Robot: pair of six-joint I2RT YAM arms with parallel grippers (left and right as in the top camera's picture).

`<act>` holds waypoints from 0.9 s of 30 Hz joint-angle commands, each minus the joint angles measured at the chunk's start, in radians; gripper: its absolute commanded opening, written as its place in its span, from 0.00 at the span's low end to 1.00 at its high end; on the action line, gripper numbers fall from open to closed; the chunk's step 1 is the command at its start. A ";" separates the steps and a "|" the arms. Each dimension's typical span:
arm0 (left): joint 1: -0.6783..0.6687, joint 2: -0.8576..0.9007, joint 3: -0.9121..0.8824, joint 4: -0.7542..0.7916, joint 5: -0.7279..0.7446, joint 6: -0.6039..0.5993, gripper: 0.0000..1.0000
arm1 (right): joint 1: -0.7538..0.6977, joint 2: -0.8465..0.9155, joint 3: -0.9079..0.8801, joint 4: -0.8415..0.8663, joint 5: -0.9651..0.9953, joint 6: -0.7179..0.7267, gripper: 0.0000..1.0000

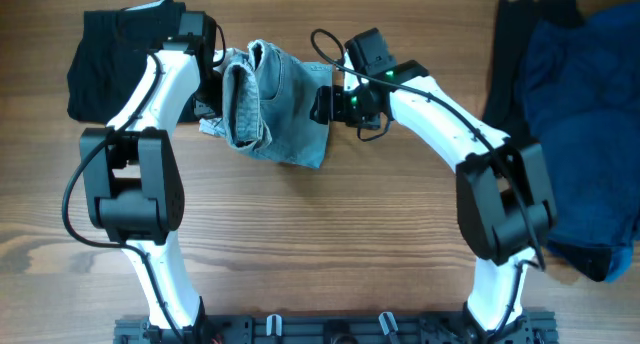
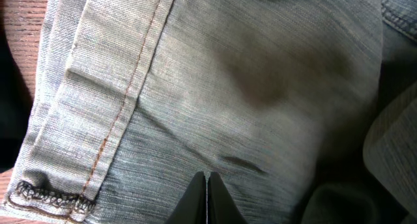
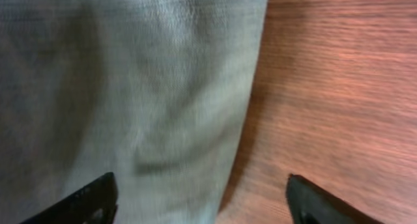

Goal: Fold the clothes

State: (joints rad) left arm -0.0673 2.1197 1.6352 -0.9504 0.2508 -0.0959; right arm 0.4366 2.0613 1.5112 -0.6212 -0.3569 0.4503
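The light-blue denim shorts [image 1: 275, 109] lie bunched and partly folded on the wooden table between my two arms. My left gripper [image 1: 212, 84] sits at their left edge; in the left wrist view its fingers [image 2: 206, 198] are shut together, tips resting on the denim [image 2: 247, 87] with no fold visibly pinched. A stitched hem [image 2: 98, 120] runs down the left. My right gripper [image 1: 322, 102] is at the shorts' right edge. In the right wrist view its fingers [image 3: 202, 198] are wide open, straddling the cloth edge [image 3: 163, 87] and bare wood.
A black garment [image 1: 115, 59] lies at the back left, behind my left arm. A pile of dark blue and black clothing [image 1: 575, 114] covers the table's right side. Bare wood [image 1: 330, 244] spreads in front of the shorts.
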 commanded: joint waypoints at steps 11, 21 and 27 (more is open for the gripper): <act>-0.001 -0.031 0.001 0.008 0.001 -0.018 0.04 | 0.014 0.072 -0.052 0.142 -0.071 0.078 0.57; 0.000 -0.031 0.001 0.008 -0.007 -0.017 0.04 | 0.030 0.097 -0.052 0.159 -0.047 0.102 0.04; 0.043 -0.031 0.001 0.003 -0.058 -0.018 0.04 | -0.042 0.097 -0.052 0.099 -0.058 0.064 0.04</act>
State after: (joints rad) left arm -0.0639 2.1197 1.6352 -0.9463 0.2245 -0.0963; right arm 0.4454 2.1330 1.4731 -0.4950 -0.4126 0.5526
